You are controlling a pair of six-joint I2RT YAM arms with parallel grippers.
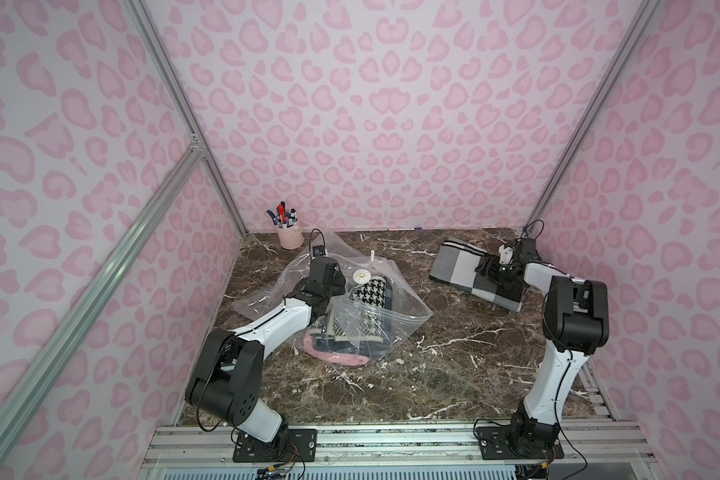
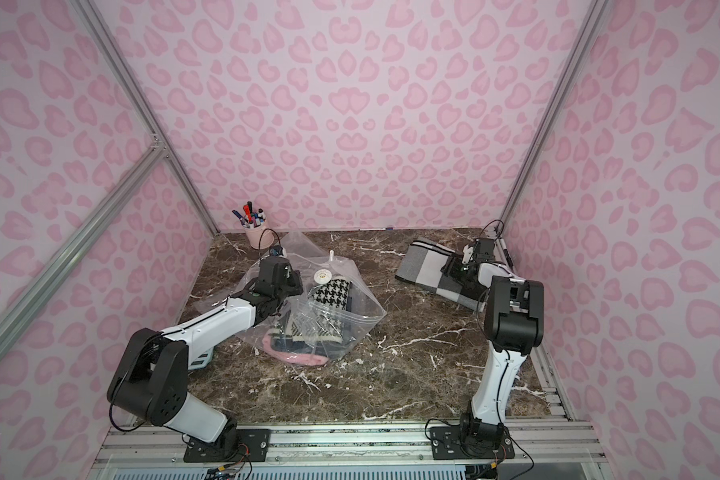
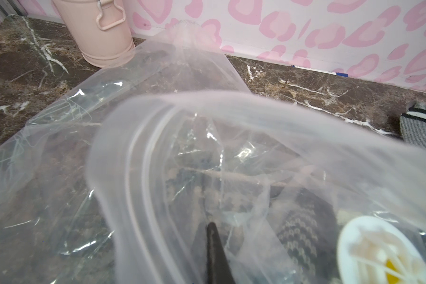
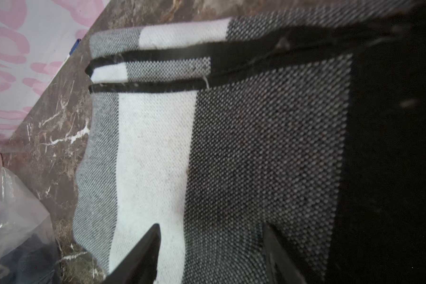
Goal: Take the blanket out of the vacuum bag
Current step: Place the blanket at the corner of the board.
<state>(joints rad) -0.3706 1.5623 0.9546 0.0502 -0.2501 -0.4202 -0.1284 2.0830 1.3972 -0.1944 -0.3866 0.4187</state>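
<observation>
The clear vacuum bag (image 1: 404, 316) (image 2: 358, 316) lies crumpled at centre-left of the marble table, its round white valve cap (image 1: 361, 276) (image 3: 379, 250) facing up. My left gripper (image 1: 336, 277) (image 3: 213, 227) is shut on the bag's plastic just left of the cap, and film drapes over it. A folded grey, white and black checked blanket (image 1: 458, 270) (image 2: 425, 270) (image 4: 256, 147) lies outside the bag at the back right. My right gripper (image 1: 485, 268) (image 4: 212, 227) hovers open over the blanket's right part, with nothing pinched between its fingers.
Inside the bag are a houndstooth cloth (image 1: 368, 293) and a pink one (image 1: 333, 353). A pink cup of pens (image 1: 288, 235) (image 3: 101, 32) stands at the back left, close to the bag. Patterned walls close in three sides.
</observation>
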